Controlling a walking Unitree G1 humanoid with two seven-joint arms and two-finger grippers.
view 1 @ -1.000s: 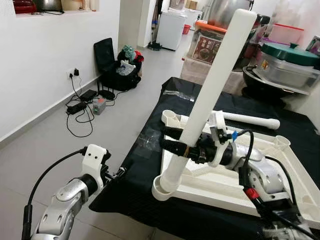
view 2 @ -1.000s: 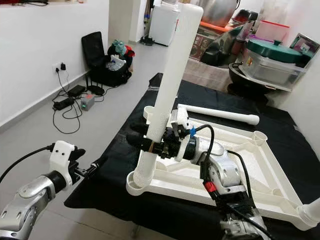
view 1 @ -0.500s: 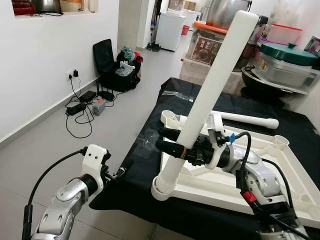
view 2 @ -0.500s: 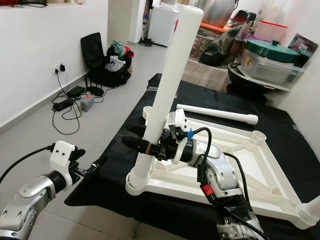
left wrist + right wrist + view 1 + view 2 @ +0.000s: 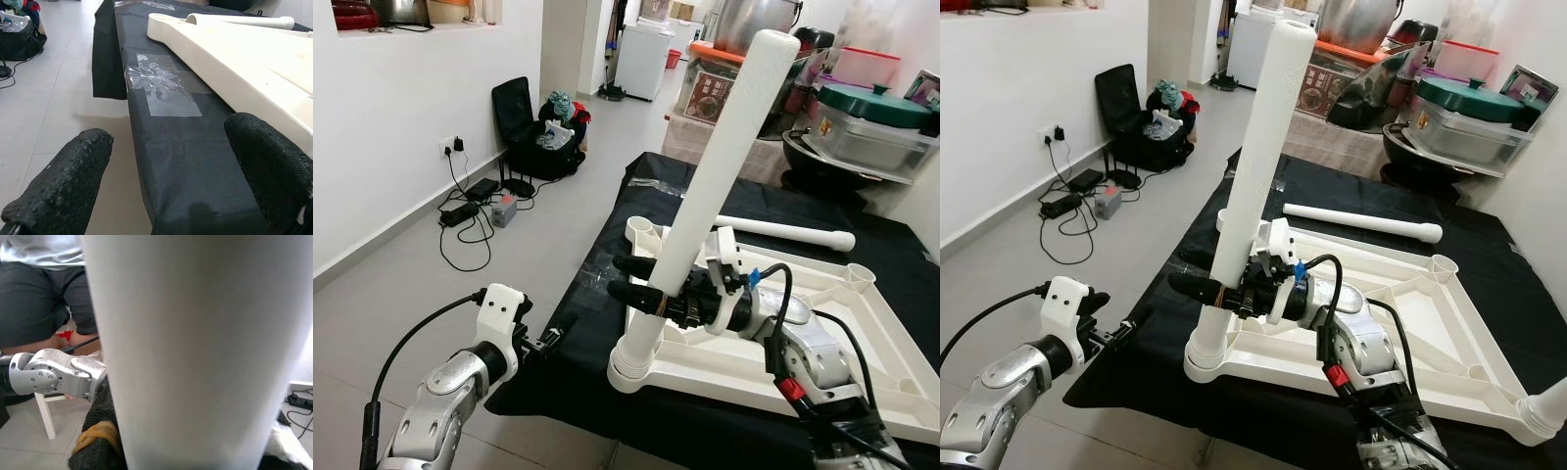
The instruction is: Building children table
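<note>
The white children's tabletop (image 5: 862, 343) lies upside down on a black cloth (image 5: 597, 294). A long white leg (image 5: 724, 157) stands tilted with its foot in the near-left corner socket (image 5: 631, 370). My right gripper (image 5: 619, 276) is shut on the leg low down, its black fingers sticking out past it to the left. In the right wrist view the leg (image 5: 195, 347) is close up. A second leg (image 5: 793, 233) lies across the far side of the tabletop. My left gripper (image 5: 560, 328) hangs open and holds nothing, low beside the cloth's left edge (image 5: 166, 161).
A leg top (image 5: 1542, 411) shows at the near-right corner. Big pots (image 5: 871, 127) stand behind on the right. A black bag (image 5: 543, 137) and cables (image 5: 470, 211) lie by the left wall. A seated person (image 5: 39, 293) is behind my left arm (image 5: 54, 374). Clear tape (image 5: 166, 90) is on the cloth.
The leg has tipped slightly more upright in the corner socket, and my right gripper has shifted a little left with it. The left arm has hardly moved.
</note>
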